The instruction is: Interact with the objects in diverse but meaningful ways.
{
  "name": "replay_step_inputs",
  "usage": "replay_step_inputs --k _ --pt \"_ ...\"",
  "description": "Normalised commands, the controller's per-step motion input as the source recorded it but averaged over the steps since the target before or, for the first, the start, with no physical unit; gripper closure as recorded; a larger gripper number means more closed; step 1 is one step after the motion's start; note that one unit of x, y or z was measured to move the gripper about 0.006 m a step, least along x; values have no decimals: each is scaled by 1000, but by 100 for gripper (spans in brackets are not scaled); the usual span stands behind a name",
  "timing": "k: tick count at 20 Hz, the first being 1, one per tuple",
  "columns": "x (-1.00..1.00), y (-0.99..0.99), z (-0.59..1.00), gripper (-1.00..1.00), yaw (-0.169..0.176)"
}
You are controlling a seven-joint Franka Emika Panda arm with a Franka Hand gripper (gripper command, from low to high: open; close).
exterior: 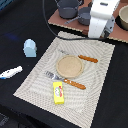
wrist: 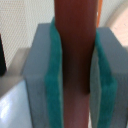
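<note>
A: Pincer [wrist: 75,75] in the wrist view?
B: Clamped on the dark brown sausage [wrist: 75,55], upright between green pads [wrist: 52,85].
A: And the exterior view?
B: Grip hidden there; yellow box [exterior: 59,92] on the mat [exterior: 35,82], pale blue block [exterior: 30,48] on the bench [exterior: 17,25].

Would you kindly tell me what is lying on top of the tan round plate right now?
Nothing shows on the plate; its surface looks bare. The fork and knife lie beside it on the placemat. What is under the plate is covered.
</note>
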Motion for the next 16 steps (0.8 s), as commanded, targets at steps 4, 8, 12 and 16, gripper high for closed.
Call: replay_step_inputs --k 4,8,12,16 --pt "-531 -425 190 100 -6" --pt "-545 -513 72 100 0" --pt "-619 -534 -9 100 0" --pt "-631 -535 0 100 0"
